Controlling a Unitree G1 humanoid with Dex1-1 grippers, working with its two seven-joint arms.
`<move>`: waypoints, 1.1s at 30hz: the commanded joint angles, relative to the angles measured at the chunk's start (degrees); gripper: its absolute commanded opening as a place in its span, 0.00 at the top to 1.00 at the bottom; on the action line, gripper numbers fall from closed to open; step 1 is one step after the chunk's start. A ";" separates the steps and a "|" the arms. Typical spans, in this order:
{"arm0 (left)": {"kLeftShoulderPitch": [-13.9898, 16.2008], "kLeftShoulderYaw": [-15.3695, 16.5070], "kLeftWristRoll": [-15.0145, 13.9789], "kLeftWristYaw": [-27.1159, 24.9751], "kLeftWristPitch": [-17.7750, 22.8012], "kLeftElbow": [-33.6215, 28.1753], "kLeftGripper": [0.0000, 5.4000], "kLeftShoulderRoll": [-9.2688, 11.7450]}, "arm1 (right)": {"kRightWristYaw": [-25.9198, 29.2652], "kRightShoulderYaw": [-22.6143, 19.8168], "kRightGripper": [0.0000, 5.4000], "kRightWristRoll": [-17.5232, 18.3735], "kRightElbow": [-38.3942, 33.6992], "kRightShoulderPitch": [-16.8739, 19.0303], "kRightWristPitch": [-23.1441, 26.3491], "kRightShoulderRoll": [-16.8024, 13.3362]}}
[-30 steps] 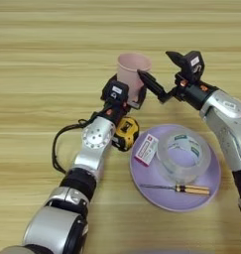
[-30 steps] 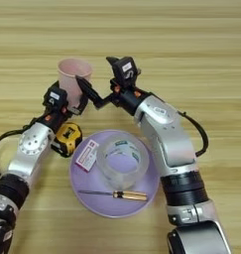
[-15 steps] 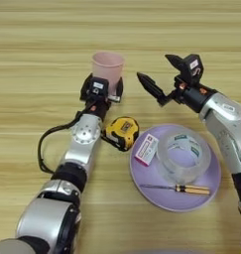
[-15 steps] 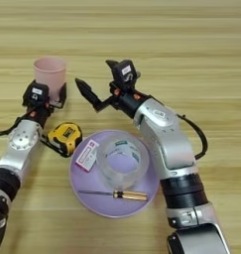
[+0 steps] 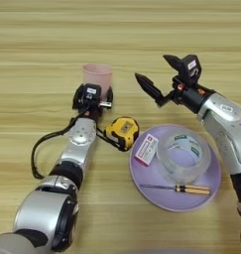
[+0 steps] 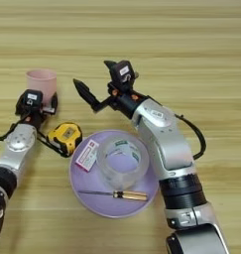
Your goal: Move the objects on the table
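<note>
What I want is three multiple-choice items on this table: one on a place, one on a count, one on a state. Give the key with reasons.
1. The tape measure lies:
A on the table beside the purple plate
B in a gripper
C on the plate

2. Things on the plate:
A one
B five
C three

3. The right gripper is:
A shut on the tape measure
B open
C shut on the plate's rim

Key: 1 A, it rests on wood left of the plate. 2 C, tape roll, small card, screwdriver. 3 B, its fingers are spread, nothing between.

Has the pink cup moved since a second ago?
Yes. The pink cup, at the left end effector, has gone to the robot's left, away from the purple plate.
</note>
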 commanded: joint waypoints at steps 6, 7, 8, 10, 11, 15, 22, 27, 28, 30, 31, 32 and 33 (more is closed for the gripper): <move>-1.20 1.45 -1.79 -1.09 0.04 1.38 0.26 -1.41 | -0.64 0.74 0.00 0.04 -1.47 0.60 0.47 0.08; -1.20 1.49 -1.76 -1.18 0.11 1.48 0.26 -1.45 | -0.69 0.76 0.00 0.00 -1.52 0.62 0.46 0.07; -1.20 1.51 -1.68 -1.19 0.09 1.54 0.26 -1.48 | -0.72 0.78 0.00 -0.02 -1.57 0.65 0.45 0.04; -1.22 1.44 -1.50 -1.13 0.06 1.69 0.26 -1.66 | -0.74 0.75 0.00 -0.01 -1.66 0.72 0.47 -0.05; -1.26 1.40 -1.42 -1.04 0.07 1.83 0.26 -1.78 | -0.71 0.71 0.00 0.01 -1.69 0.72 0.50 -0.11; -1.62 1.29 -1.19 -0.61 0.37 3.25 0.26 -2.33 | -0.57 0.63 0.00 0.06 -1.75 0.74 0.56 -0.33; -1.13 1.08 -0.95 -0.15 0.46 4.70 0.26 -2.85 | -0.82 0.77 0.00 0.00 -1.90 0.59 0.72 -0.15; 0.71 1.08 -1.12 0.34 0.09 4.26 0.26 -3.69 | -0.89 0.80 0.00 -0.02 -1.89 0.56 0.76 -0.16; 1.12 1.06 -1.09 0.51 0.09 4.27 0.26 -3.90 | -0.89 0.79 0.00 -0.01 -1.87 0.56 0.77 -0.18; 1.83 0.87 -0.85 0.88 -0.03 4.39 0.26 -4.22 | -0.90 0.78 0.00 -0.01 -1.86 0.58 0.78 -0.21; 2.14 0.83 -0.80 1.05 -0.06 4.44 0.26 -4.36 | -0.92 0.79 0.00 -0.01 -1.84 0.58 0.78 -0.22; 2.45 0.78 -0.73 1.24 -0.19 4.41 0.26 -4.47 | -0.95 0.81 0.00 -0.02 -1.82 0.56 0.80 -0.21; 2.74 0.72 -0.67 1.39 -0.32 4.39 0.26 -4.59 | -0.98 0.83 0.00 -0.04 -1.78 0.53 0.80 -0.20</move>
